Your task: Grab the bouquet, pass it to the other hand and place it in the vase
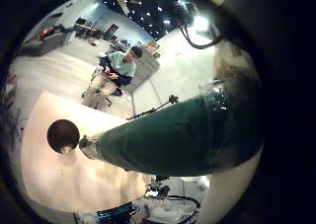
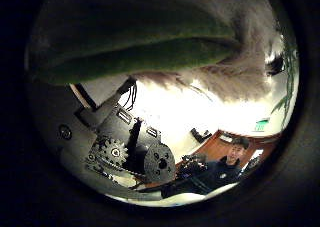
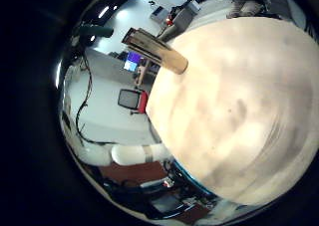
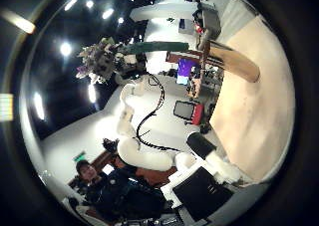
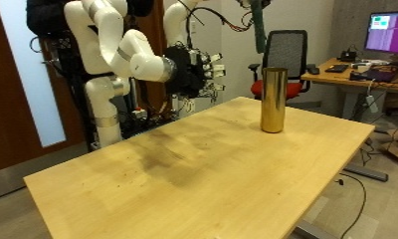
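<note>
Bouquet [image 5: 260, 20] at upper centre of outside view, clasped in left hand [image 2: 125, 152], stem hanging over gold vase [image 5: 272, 100] on table [image 5: 186, 179]. Right hand [image 5: 195, 72] at upper left, empty; finger pose unclear.

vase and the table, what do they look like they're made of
The vase looks like metal with a shiny gold or brass finish: its tall cylinder wall carries bright vertical highlights. The table looks like light wood or a wood laminate, matte, with faint grain and darker smudges; which one cannot be told.
</note>
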{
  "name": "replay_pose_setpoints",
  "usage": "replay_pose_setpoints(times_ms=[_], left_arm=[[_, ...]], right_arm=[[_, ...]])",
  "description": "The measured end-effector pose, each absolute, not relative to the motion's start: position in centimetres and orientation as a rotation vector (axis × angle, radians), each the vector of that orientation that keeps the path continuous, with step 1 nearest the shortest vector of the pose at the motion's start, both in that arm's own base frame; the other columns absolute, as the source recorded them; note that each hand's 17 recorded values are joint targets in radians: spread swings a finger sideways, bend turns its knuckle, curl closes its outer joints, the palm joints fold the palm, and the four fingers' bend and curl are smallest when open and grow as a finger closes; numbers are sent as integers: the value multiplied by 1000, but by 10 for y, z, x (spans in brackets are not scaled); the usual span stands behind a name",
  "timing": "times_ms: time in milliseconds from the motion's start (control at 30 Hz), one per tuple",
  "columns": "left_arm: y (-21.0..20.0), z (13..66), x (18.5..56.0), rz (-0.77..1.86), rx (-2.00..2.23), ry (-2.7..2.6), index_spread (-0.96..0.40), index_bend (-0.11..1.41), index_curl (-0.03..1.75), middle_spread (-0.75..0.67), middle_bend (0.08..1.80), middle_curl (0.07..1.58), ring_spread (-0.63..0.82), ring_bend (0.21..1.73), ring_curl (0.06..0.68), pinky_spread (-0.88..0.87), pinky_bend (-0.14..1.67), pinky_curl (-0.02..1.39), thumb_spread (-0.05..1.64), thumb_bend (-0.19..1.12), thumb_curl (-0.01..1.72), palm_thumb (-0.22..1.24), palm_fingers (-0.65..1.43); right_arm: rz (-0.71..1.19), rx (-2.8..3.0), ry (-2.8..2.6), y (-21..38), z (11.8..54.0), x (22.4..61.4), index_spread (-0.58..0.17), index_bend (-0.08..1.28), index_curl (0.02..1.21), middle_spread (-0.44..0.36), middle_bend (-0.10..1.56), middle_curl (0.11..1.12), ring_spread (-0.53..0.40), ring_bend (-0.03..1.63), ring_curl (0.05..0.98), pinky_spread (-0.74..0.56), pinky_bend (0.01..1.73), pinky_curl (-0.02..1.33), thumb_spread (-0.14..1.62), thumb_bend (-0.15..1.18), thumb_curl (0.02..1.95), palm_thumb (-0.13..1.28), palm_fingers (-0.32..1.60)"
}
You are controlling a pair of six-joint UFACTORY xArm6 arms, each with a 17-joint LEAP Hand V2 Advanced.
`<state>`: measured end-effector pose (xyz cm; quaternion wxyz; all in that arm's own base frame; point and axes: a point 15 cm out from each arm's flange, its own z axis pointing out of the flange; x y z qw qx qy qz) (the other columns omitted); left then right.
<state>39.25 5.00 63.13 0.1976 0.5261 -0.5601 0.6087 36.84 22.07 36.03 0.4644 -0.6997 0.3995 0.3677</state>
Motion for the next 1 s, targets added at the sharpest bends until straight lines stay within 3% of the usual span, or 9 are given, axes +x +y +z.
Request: replay_pose_setpoints(times_ms=[433,733,1000], left_arm=[[63,624,400,1701,1491,-1543,-605,191,1620,-577,1030,1109,-409,1452,592,-552,1201,690,208,-21,924,1153,1003],[65,619,401,1697,1494,-1554,-538,188,1651,-587,1014,1119,-413,1438,597,-554,1187,699,208,-21,926,1153,1009],[71,615,408,1721,1499,-1559,-481,187,1668,-593,1010,1126,-416,1420,605,-557,1183,706,208,-21,927,1153,1009]], right_arm=[[893,-1718,979,219,361,369,-340,151,237,75,185,290,156,367,255,312,410,335,868,-29,475,805,-16],[854,-1649,966,219,381,378,-393,117,176,105,164,275,185,351,255,334,455,339,897,-37,446,723,-106],[899,-1556,1032,210,360,367,-398,126,158,113,165,251,189,334,255,331,443,331,908,-29,436,718,-99]])
